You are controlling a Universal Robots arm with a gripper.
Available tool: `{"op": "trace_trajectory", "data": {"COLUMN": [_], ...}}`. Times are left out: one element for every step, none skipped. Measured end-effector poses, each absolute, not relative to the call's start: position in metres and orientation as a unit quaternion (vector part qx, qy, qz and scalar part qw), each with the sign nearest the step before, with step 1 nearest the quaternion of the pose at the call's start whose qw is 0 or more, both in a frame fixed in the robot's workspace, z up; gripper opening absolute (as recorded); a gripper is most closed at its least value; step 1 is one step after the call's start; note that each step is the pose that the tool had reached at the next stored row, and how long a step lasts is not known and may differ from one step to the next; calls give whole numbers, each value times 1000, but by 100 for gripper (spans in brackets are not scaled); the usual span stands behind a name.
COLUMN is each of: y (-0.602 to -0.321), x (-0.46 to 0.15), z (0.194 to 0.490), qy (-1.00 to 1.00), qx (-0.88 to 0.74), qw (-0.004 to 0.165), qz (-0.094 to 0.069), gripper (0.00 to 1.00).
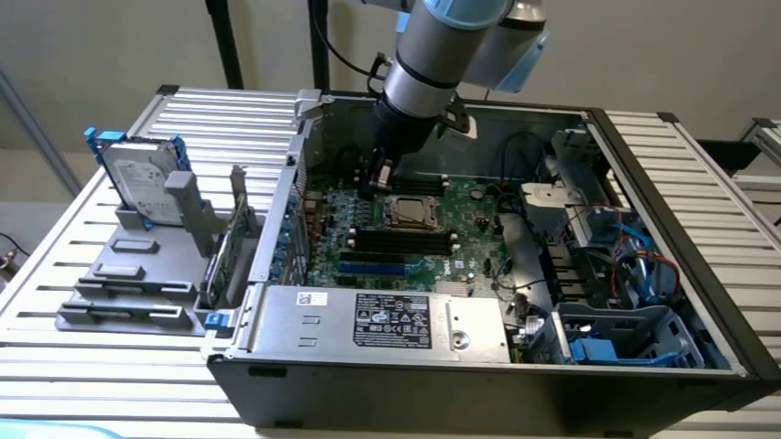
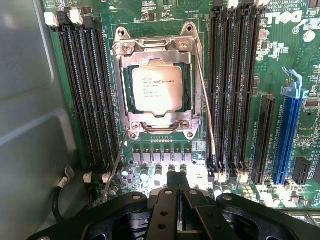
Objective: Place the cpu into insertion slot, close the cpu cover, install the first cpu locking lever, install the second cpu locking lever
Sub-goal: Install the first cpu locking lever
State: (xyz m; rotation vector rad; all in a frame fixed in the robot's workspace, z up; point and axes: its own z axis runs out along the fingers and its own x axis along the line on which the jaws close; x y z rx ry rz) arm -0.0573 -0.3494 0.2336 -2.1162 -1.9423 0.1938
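Hard drive (image 1: 137, 174): stands in a grey rack on the slatted table (image 1: 73, 366), at the exterior view's left, outside the case.
Case (image 1: 488, 402): open, with the green board (image 1: 470, 206) lying flat inside.
Gripper (image 1: 379, 176): hangs low over the board, near the socket and just to its left in the exterior view; fingers (image 2: 165, 215) pressed together, gripping nothing.
Cpu (image 2: 156, 88): seated flat in the slot (image 2: 186, 90), silver top showing.
Cover (image 2: 121, 85): lies down flat, framing the cpu.
Levers (image 2: 204, 100): 2 thin wires, 1 on each side of the cover, both slanting away from it.
Grey box (image 1: 379, 320): labelled, along the case's near edge.
Blue cables (image 1: 635, 265): bundled at the exterior view's right.
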Motion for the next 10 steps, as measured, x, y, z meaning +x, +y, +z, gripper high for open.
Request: {"op": "trace_trajectory", "data": {"y": [-350,-350,-350,-350,-351,-351,-351,-351,-351,-351], "x": [-57,-57,-57,-57,-57,-57,-57,-57,-57,-57], "z": [235,236,237,238,239,239,240,240,241,241], "qy": [-667,-664,-662,-659,-656,-653,-650,-646,-641,-637], "qx": [-731,-732,-734,-737,-739,-741,-744,-748,-751,-755], "qw": [133,135,137,139,140,142,144,145,146,146], "qz": [65,64,63,61,60,59,58,57,56,54], "gripper": [11,11,11,11,11,11,11,11,11,11]}}
